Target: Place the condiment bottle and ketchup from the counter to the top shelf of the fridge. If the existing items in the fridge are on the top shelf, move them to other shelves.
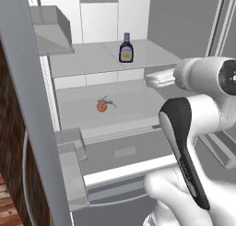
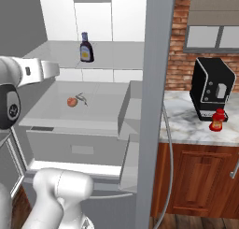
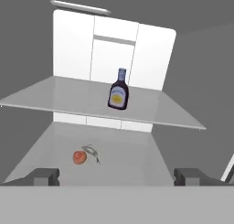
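Note:
The dark condiment bottle point(image 1: 126, 48) point(image 2: 86, 47) point(image 3: 119, 91) stands upright on the fridge's top shelf point(image 1: 83, 60) point(image 3: 55, 97), near its middle seam. One shelf lower lie the round red-orange fruit point(image 1: 102, 106) point(image 2: 71, 102) point(image 3: 79, 157) and, touching it, the thin dark sprig point(image 3: 93, 152). The red ketchup point(image 2: 217, 120) stands on the marble counter point(image 2: 184, 123), right of the fridge. My gripper point(image 3: 118, 177) is open and holds nothing. It hangs in front of the open fridge, short of the shelves, facing the bottle and fruit.
Both fridge doors stand open, the left door point(image 1: 25, 105) with grey bins point(image 1: 70, 149) and the right door point(image 2: 153, 102) between me and the counter. A grey drawer point(image 1: 124, 153) sits under the lower shelf. A black coffee machine point(image 2: 212, 88) stands behind the ketchup.

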